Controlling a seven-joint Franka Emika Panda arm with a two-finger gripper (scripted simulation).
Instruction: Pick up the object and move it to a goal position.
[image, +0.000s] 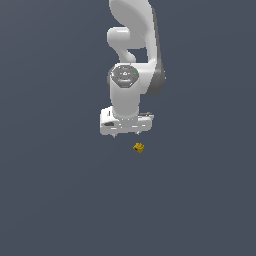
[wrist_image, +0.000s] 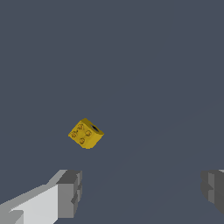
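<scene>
My pincer (image: 126, 134) is spread wide, nothing between the fingers (wrist_image: 70, 192). The block (image: 138, 147), small and yellow with studs, lies on the grey floor (image: 50, 200) just in front of me, a bit toward the exterior view's right, not touching.

Risk, in my opinion: block is not centred betw. the fingers and sits turned at an angle, so if I descend like this one finger may hit it or push it away.

Goal position is not marked anywhere. Other finger is cut off at the wrist view's edge.

No readable text, label, number or sign shows anywhere.
</scene>
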